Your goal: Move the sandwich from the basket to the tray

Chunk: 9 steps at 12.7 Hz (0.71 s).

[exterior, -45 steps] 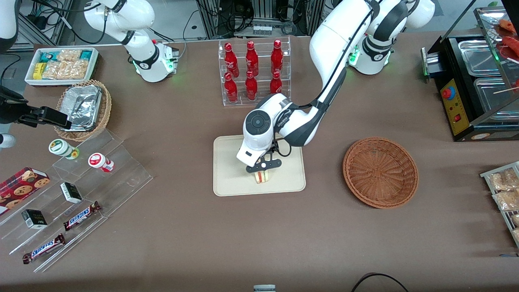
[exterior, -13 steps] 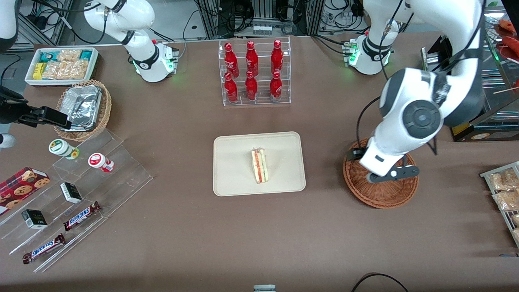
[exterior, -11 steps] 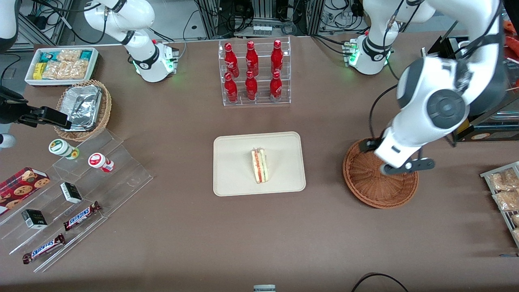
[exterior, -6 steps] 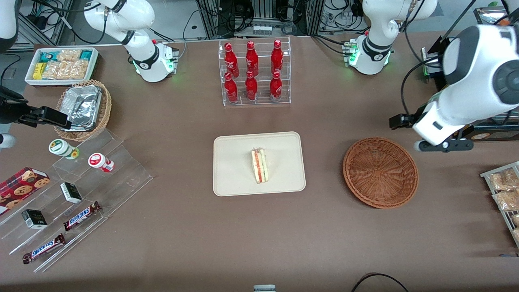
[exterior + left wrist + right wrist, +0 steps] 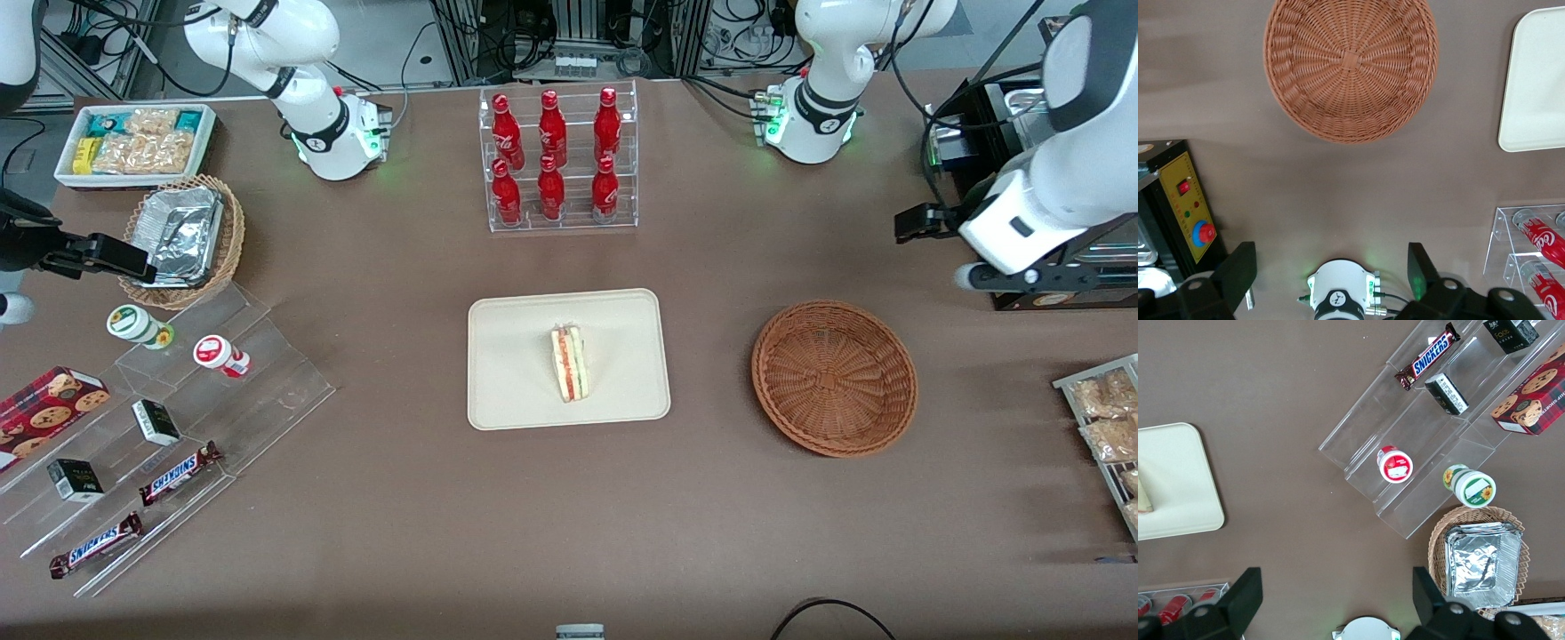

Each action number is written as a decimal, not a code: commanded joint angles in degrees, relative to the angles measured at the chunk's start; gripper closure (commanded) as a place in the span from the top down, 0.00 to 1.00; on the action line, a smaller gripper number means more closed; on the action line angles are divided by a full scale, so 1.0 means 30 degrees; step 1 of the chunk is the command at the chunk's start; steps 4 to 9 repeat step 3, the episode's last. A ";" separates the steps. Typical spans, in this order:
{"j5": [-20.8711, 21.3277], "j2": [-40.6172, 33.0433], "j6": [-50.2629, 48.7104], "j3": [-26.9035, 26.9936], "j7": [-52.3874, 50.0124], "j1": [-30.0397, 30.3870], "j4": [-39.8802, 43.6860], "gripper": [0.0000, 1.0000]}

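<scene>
The white left arm (image 5: 1049,204) has dark grey joints, black cables, and black fingers (image 5: 1238,273) on its tool (image 5: 1331,270).

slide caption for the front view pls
Sandwich rests on the tray; basket holds nothing; open gripper hangs toward the working arm's end.

A brown matte table (image 5: 569,533) fills nearly the whole front view, evenly lit, with only soft, faint shadows. Along the top edge of the frame a strip of pale grey floor (image 5: 391,36) shows above the table's edge, with black cables (image 5: 524,36) and upright metal framing (image 5: 462,44) at top centre.
</scene>
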 commanded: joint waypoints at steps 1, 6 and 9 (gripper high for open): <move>0.0102 -0.0442 -0.0817 -0.0124 0.0319 0.0302 0.0552 1.00; 0.0103 -0.0560 -0.0760 -0.0124 0.0319 0.0361 0.0611 1.00; 0.0103 -0.0560 -0.0760 -0.0124 0.0319 0.0361 0.0611 1.00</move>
